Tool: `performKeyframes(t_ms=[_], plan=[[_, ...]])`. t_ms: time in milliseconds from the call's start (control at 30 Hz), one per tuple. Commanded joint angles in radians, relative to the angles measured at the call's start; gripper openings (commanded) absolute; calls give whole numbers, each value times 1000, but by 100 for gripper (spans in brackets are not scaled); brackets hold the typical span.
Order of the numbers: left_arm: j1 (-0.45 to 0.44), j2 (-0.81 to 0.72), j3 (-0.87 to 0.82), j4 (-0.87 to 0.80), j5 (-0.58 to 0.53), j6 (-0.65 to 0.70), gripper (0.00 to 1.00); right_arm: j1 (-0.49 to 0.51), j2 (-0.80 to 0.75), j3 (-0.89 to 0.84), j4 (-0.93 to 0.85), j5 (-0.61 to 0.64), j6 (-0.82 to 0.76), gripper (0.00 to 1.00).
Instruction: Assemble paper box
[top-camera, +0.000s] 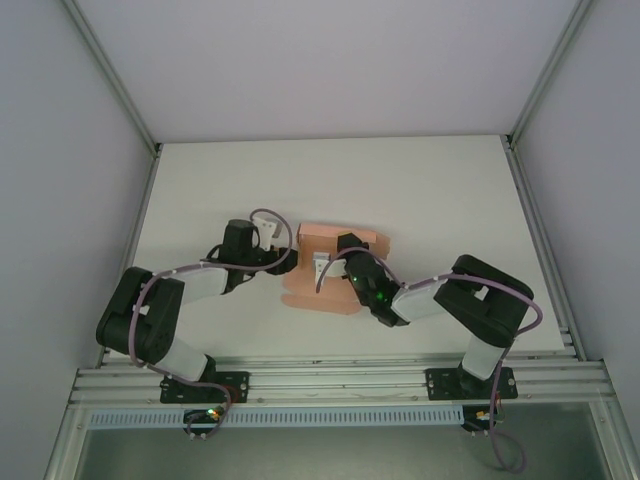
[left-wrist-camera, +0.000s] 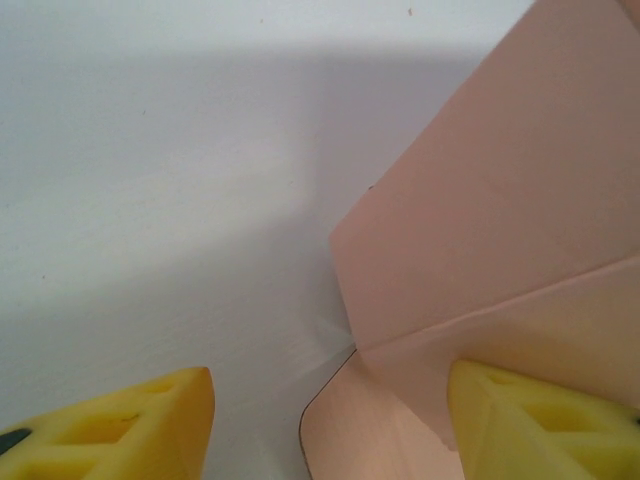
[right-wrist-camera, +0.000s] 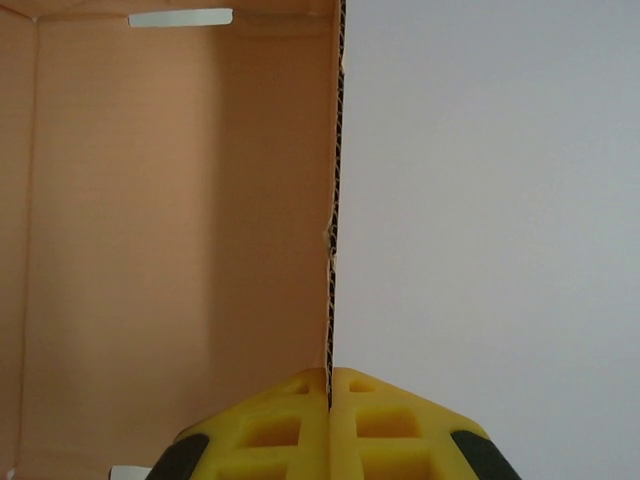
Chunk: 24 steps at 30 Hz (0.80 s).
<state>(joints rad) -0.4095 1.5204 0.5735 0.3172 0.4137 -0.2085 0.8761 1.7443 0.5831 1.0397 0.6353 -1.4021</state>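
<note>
The salmon-pink paper box (top-camera: 322, 297) lies partly folded at the middle of the white table, with one wall raised at its far side. In the right wrist view the box's inner panel (right-wrist-camera: 180, 200) fills the left half. My right gripper (right-wrist-camera: 330, 385) is shut on the thin edge of an upright wall there, and from above this gripper (top-camera: 333, 262) sits over the box's middle. My left gripper (top-camera: 285, 245) is at the box's left side. Its yellow fingers (left-wrist-camera: 150, 430) stand wide apart, open, with a raised pink panel (left-wrist-camera: 500, 200) and a rounded flap between and under them.
The white table (top-camera: 420, 190) stretches bare behind and to both sides of the box. Metal frame posts run along the left (top-camera: 140, 220) and right (top-camera: 540, 230) edges, and an aluminium rail (top-camera: 340, 375) carries the arm bases at the front.
</note>
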Motion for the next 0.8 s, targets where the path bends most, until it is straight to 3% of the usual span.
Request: performKeyframes(t_ms=[0,200,433,567,767], plan=[[-35,-43,-23,77,-14,54,67,23,60,-18,111,68,-70,0],[-38,-42,-53,202,12,48,70,28,81,-10,125,66,-71,0],[-44,17,-17,217,-40,68,67,28,40,-12,69,46,-24,0],[-68,55,-3,233,-73,80,62,29,32,-12,59,43,-5,0],[-112,97,-5,304,-203,51,46,32,13,-4,-33,38,45,0]])
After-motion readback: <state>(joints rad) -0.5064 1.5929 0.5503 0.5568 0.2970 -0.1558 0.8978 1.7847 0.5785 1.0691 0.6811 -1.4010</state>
